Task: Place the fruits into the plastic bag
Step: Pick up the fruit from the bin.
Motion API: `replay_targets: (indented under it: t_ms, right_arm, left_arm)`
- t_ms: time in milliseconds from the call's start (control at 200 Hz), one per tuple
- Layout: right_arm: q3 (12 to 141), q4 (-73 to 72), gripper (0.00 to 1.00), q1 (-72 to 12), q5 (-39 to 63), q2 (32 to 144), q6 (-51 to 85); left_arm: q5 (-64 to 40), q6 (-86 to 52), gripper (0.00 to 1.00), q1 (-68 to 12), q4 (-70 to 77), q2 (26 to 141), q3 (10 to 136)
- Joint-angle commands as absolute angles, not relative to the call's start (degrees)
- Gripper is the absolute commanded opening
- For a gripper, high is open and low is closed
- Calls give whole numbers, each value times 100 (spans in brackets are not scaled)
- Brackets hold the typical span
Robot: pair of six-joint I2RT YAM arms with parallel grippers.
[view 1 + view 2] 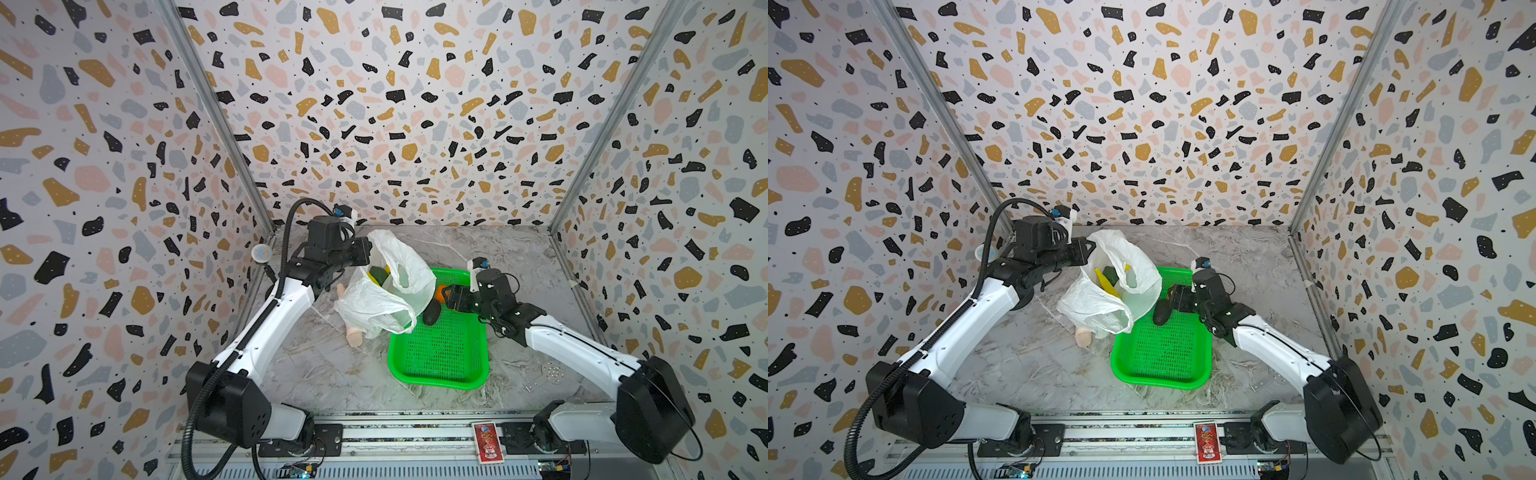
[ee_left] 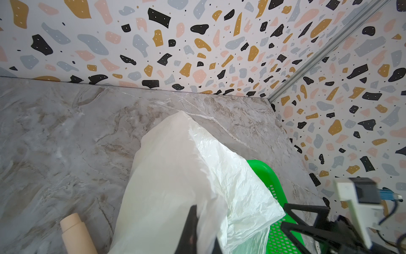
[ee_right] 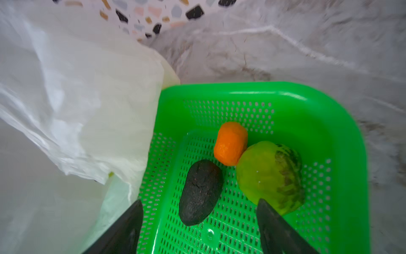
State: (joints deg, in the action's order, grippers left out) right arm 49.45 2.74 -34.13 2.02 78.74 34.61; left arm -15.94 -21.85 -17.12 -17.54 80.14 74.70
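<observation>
My right gripper (image 3: 199, 201) stands wide and empty, one jaw on each side of the dark avocado (image 3: 201, 193). It hovers over the fruit and, as far as I can tell, does not touch it. In a top view, with twelve o'clock at the back wall, that avocado lies just beside my fingertips at about eight o'clock, in the ten o'clock corner of the green basket (image 1: 436, 383). The orange (image 3: 230, 143) sits just past it at roughly twelve o'clock, touching the light green round fruit (image 3: 270, 173).

My left gripper (image 1: 365, 251) is clamped on the upper edge of the plastic bag (image 1: 386, 299), at the bag's eleven o'clock, holding its mouth up and open. The bag drapes over the basket's rim at ten o'clock. A green fruit (image 1: 377, 274) and a yellow fruit (image 1: 1105, 284) show inside it.

I judge the job partly done, with three fruits left in the basket and the avocado next. I need to lower, close across its narrow width, lift clear of the rim, carry it toward ten o'clock over the open mouth and let go. My left must hold the film taut, and my near jaw must not snag it.
</observation>
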Motion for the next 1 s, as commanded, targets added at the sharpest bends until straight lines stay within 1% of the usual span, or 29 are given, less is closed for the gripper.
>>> replay_targets:
  t_ms: [0,320,400,596,786,891,991]
  right_arm:
    - [5611,1041,81,-3584,671,8549,3000]
    - [6391,1421,81,-3641,872,9687,2855]
    - [6583,1589,79,-3689,867,9993,2792]
    - [6689,1710,65,-3747,703,10398,2786]
    - [6656,1644,43,-3787,722,10467,2726]
    - [6564,1468,38,-3771,648,10067,2701]
    - [6431,1264,37,-3773,141,9311,2699]
  left_arm:
    - [-1582,-2127,0,-1749,-1582,8020,7506]
    - [-1570,-2108,0,-1749,-1607,8015,7514]
    - [-1573,-2110,0,-1747,-1613,8011,7532]
    - [-1573,-2101,0,-1749,-1627,7983,7548]
    - [-1564,-2097,0,-1749,-1644,8011,7577]
    - [-1557,-2092,0,-1749,-1657,8027,7619]
    - [-1558,-2083,0,-1749,-1658,8038,7615]
